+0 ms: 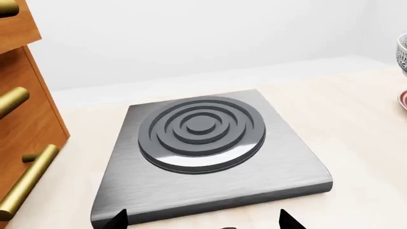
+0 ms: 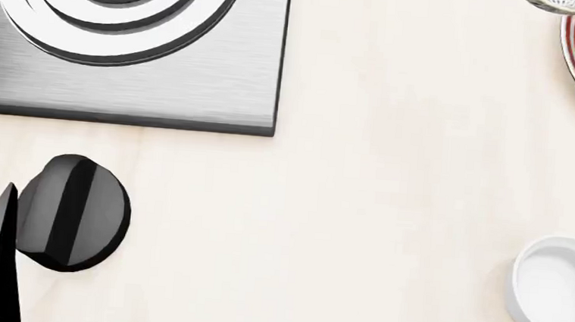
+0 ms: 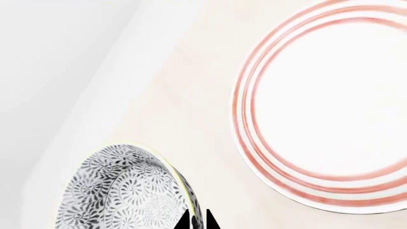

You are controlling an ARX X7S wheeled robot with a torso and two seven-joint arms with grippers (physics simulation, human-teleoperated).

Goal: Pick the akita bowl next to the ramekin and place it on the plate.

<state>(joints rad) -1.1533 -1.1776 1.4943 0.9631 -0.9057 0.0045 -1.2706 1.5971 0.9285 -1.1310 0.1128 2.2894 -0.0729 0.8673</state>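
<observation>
Fingers (image 3: 197, 220) pinch the akita bowl (image 3: 121, 191) beside the plate (image 3: 330, 105).

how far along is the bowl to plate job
Midway. In the right wrist view the right gripper is pinched on the rim of a patterned bowl, seemingly lifted near the plate. The plate is bare, so placing remains. The ramekin sits alone; the left gripper is open near the black knob.

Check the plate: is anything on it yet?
Nothing on the plate where visible: bare white centre inside the red rings. Its far edge runs out of frame, unseen. The akita bowl sits beside it, in the right gripper.
</observation>
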